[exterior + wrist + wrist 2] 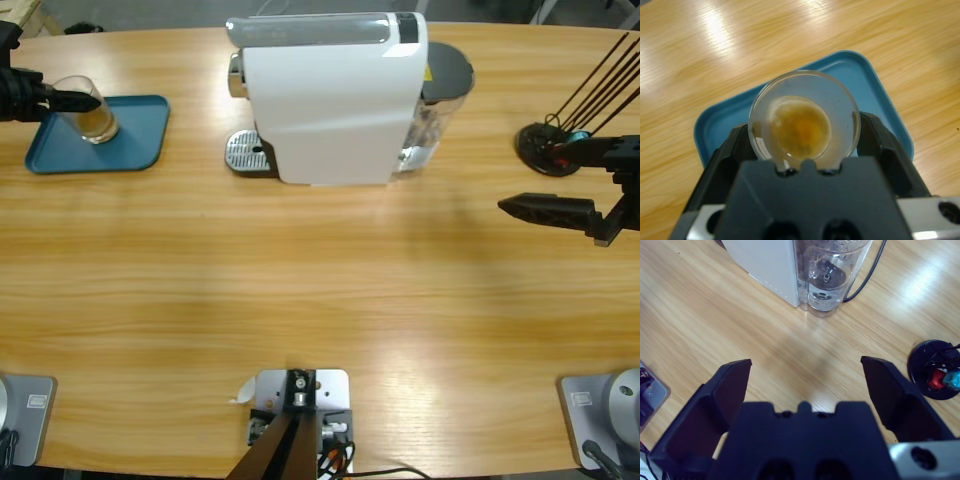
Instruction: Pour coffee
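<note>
Long light-wood table (320, 290) carries a big white boxy coffee machine (330, 95) at top centre, with a round perforated metal drip tray (245, 152) on its left and a clear plastic water tank (827, 275) at its back right, black cable trailing off, seen only in the right wrist view. Rounded teal plastic tray (130, 135) sits far left; the clear glass tumbler (92, 110) stands upright on or just over it, hard to tell which. The coffee (800, 131) is a shallow amber-brown pool at the tumbler's bottom, pale ring round it, clearest from the left wrist view looking straight down in. Left gripper (75, 100) pinches the tumbler, jaws on either side of the glass wall. Right gripper (560, 212) hangs over bare table at right, jaws spread wide, nothing between them. Small round black holder (935, 370) with red and blue capsules sits near it, thin black rods rising.
</note>
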